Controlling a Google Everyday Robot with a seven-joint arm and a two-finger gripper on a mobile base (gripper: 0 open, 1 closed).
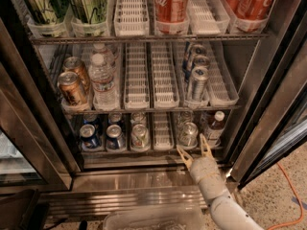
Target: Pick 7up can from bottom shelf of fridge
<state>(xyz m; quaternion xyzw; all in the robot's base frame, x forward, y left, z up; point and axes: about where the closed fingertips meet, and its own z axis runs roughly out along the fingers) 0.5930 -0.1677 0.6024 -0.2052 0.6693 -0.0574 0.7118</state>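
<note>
The fridge (268, 109) stands open, with wire racks and white trays. On the bottom shelf the 7up can (188, 134), small with a shiny silver top and a pale body, stands upright at the front of its tray. My gripper (194, 150) is just in front of and below the can. Its two tan fingers (182, 154) are spread open and empty, pointing into the shelf. They are not touching the can.
On the bottom shelf are two dark blue cans (89, 137), another silvery can (140, 135) and a small bottle (214, 126). The middle shelf holds brown cans (72, 87), water bottles (101, 83) and slim silver-blue cans (196, 83). The fridge sill (134, 178) and a clear bin (153, 219) lie below.
</note>
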